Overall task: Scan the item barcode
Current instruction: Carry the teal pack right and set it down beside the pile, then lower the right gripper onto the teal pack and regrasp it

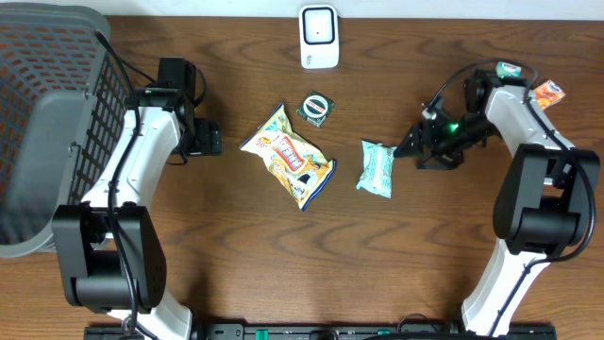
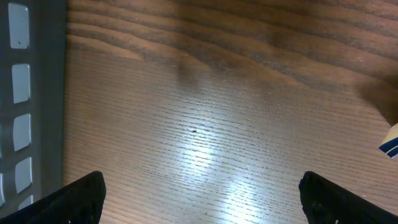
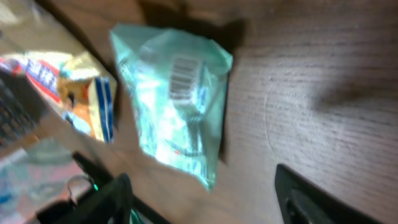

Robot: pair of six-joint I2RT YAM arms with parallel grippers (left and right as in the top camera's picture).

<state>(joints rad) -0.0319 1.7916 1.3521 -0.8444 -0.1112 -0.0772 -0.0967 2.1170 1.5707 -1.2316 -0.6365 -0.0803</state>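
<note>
Both pairs of jaws stand open and empty: the left gripper (image 2: 202, 182) hovers over bare wooden table (image 2: 205, 112), and the right gripper (image 1: 409, 149) has nothing between its fingers (image 3: 298, 196).

We take the item to be the mint-green crinkled plastic packet (image 3: 177, 106). It lies flat on the table just ahead of the right jaws, nearer the left finger than the right, and no finger touches it. Beyond it, further from the jaws, lies a yellow foil snack bag (image 3: 81, 93).

We judge the packet light, soft and slippery. The film will likely buckle under a squeeze, and a grip across the middle could crease or cover the white barcode patch (image 3: 185, 78).

In the right wrist view the packet's long axis runs away from the jaws, slanting slightly, with one corner toward the fingers. The barcode faces up, on the half farther from the jaws. We would pinch the near end seam, leaving the code clear for the white scanner (image 1: 319, 36).
</note>
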